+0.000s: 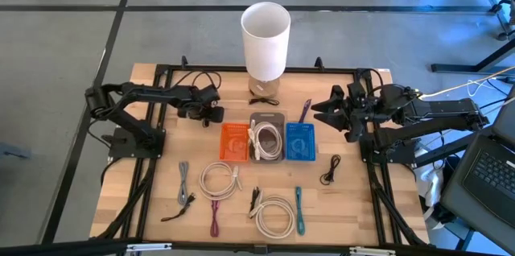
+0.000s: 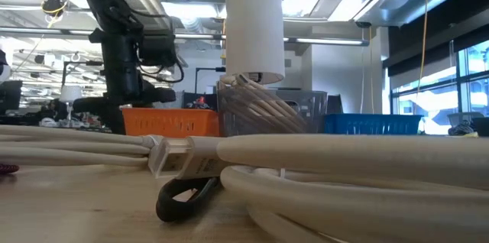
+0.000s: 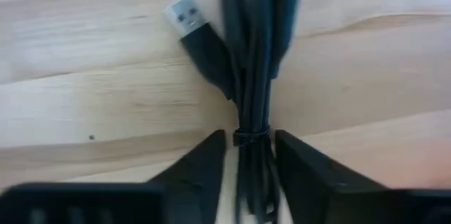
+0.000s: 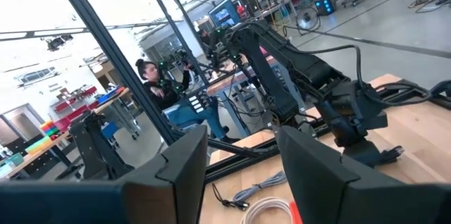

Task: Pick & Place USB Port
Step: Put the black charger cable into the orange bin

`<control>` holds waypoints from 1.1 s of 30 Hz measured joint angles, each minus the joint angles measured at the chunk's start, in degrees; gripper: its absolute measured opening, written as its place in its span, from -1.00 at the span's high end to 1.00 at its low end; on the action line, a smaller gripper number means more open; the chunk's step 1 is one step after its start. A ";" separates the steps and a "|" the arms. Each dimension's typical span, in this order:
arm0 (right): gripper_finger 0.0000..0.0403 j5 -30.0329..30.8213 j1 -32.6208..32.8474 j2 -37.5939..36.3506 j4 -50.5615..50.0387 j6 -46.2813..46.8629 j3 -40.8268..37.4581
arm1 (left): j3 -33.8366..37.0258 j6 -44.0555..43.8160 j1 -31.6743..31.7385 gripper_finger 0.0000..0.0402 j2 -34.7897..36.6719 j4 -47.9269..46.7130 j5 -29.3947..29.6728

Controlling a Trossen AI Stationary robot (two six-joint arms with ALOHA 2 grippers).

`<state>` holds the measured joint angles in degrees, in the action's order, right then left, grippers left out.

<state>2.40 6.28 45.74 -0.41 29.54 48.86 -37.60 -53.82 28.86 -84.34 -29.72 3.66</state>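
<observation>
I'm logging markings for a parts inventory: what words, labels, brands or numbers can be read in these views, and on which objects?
None can be read.
White cup: no print shows.
Orange bin, grey bin, blue bin: no labels show.
Black USB cable between the left gripper fingers: no marking shows.
Background monitor: too small to read.

The black USB cable (image 3: 252,76), bundled with a tie, lies flat on the desk (image 3: 84,76) at ten o'clock, its plug bare.

Black cable (image 3: 254,76) bundle cut off by frame edge.
</observation>
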 joint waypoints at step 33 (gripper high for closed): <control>0.10 1.68 0.00 0.00 -4.72 -1.58 0.00 | -0.07 -21.89 -34.18 0.91 31.51 16.29 21.48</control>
<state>4.08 6.28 45.74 -5.13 27.96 48.86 -37.67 -75.71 -5.32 -52.83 -13.43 25.14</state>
